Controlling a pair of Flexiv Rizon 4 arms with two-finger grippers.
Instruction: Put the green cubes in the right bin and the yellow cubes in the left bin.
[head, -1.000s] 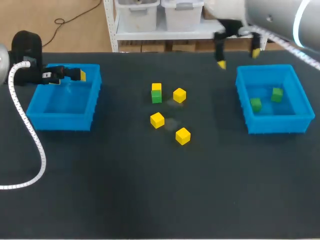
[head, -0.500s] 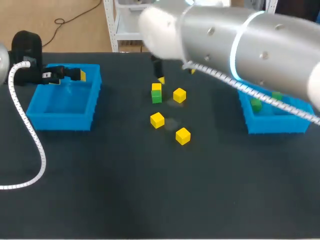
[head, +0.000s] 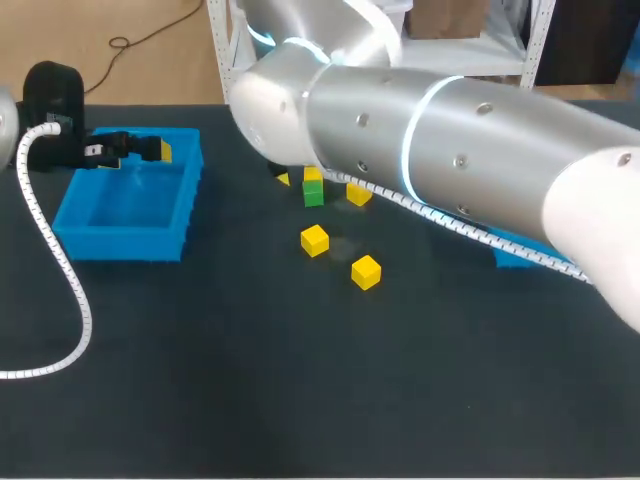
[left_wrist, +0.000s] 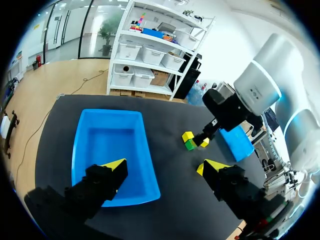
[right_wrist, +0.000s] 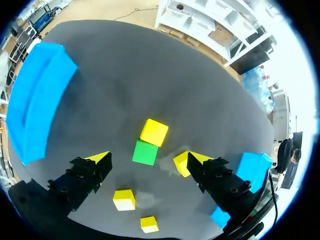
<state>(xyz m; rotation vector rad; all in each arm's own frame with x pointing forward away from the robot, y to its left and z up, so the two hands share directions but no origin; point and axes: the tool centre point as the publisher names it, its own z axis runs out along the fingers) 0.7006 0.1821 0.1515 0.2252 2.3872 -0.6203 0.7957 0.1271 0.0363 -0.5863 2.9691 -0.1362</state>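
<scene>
Four yellow cubes (head: 314, 240) sat near the green cube (head: 313, 195) on my bench (head: 250, 380); right fingers (right_wrist: 95, 160) hung released above it, left fingers (left_wrist: 114, 166) likewise released.

robot lab bench, not a home or shop. two large robot arms over one black matte table (head: 200, 380): grey right arm (head: 450, 150) with a lit ring, black left arm (head: 50, 95) trailing a white ribbed cable hose (head: 60, 270). only plain test props on it: blue plastic left bin (head: 120, 240), right bin (left_wrist: 236, 142), yellow cubes (head: 314, 240), green cube (head: 313, 195).
</scene>
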